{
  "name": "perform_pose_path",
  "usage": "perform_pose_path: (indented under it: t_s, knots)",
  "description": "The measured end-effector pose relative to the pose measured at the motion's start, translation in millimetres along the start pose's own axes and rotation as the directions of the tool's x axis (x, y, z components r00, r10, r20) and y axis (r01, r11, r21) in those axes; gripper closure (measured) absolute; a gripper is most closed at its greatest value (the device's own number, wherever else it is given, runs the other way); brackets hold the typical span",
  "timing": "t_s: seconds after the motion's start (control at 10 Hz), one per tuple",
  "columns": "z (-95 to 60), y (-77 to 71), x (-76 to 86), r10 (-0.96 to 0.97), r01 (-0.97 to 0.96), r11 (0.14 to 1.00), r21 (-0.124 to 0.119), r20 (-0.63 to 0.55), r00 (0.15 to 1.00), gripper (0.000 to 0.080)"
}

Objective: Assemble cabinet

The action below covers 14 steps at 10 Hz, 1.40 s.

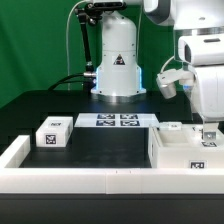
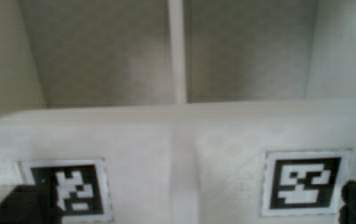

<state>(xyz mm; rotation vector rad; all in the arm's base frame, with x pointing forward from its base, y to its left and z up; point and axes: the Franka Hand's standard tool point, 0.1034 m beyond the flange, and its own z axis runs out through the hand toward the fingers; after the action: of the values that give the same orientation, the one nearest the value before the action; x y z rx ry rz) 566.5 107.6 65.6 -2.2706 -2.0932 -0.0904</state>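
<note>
Large white plastic square-sided cabinet (image 1: 180,150): white throughout, with one black-and-white square tag (image 1: 197,161) on the front face. In the wrist view, the white cabinet surface (image 2: 175,140) bears two further tags (image 2: 68,188), (image 2: 308,180), each a black blocky pattern on a white ground.

Small white plastic drawer block (image 1: 51,133): white, with a black-and-white tag.

Thin flat white marker board (image 1: 118,121): two rows of black-and-white tags.

Flat black desk (image 1: 100,150): plain black.

Long low white rail (image 1: 60,180): plain white.

Backdrop (image 1: 35,40): green.

Robot arm base (image 1: 118,60): white, with a black triangular mark.
</note>
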Motion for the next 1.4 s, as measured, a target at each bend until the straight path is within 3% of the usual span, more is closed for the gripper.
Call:
perform_pose_path:
  t_s: [0.1, 0.2, 0.4, 0.5, 0.9, 1.0, 1.1, 1.3, 1.4]
  knots:
    - [-7.4, -7.4, -0.9, 0.008, -0.008, 1.000, -0.003, 0.008, 1.000, 0.0002]
    - [-19.2, -27.1, -4.1, 0.014, -0.014, 1.000, -0.001, 0.026, 1.000, 0.0002]
    - [-21.8, -45.6, -9.8, 0.018, -0.018, 1.000, 0.003, 0.037, 0.999, 0.0002]
    - [-17.0, -65.2, -15.0, 0.038, -0.038, 0.999, -0.002, 0.035, 0.999, 0.0002]
    - [-15.4, -63.3, -15.2, 0.039, -0.039, 0.999, 0.003, 0.036, 0.999, 0.0002]
    - [-10.5, -76.4, -13.4, 0.043, -0.043, 0.999, -0.010, 0.027, 0.999, 0.0002]
    - [-5.3, -100.0, -14.2, 0.031, -0.031, 1.000, -0.002, 0.029, 0.999, 0.0002]
    - [-2.0, -111.7, -16.1, 0.029, -0.029, 1.000, 0.012, 0.035, 0.999, 0.0002]
    - [-2.5, -110.1, -16.4, 0.030, -0.030, 0.999, 0.010, 0.035, 0.999, 0.0002]
